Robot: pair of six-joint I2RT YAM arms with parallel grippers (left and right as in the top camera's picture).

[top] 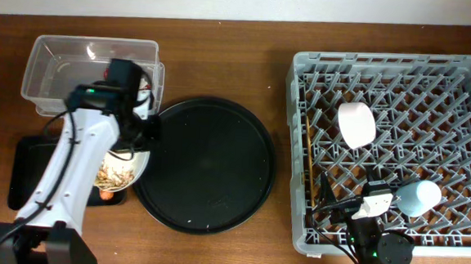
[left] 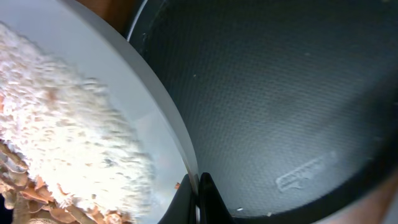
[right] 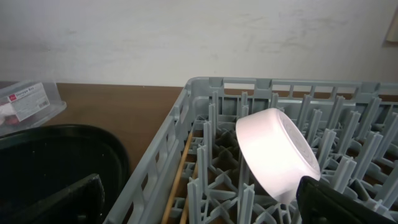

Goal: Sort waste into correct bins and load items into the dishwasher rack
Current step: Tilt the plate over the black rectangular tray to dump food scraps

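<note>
Where left gripper (left: 199,186) clamps, plate (left: 155,121) rim (rice (left: 62,124) aboard)

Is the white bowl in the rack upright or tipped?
Tipped: the white bowl lies on its side among the pegs of the dishwasher rack.

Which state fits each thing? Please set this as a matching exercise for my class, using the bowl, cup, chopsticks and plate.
Things:
1. bowl
2. cup
3. chopsticks
4. plate

States:
a. pinched at its rim by the left fingers
b. lying along the rack wall nearest the round tray
c. white, on its side in the rack
d. light blue, in the rack

Pairs: 1-c, 2-d, 3-b, 4-a
</note>
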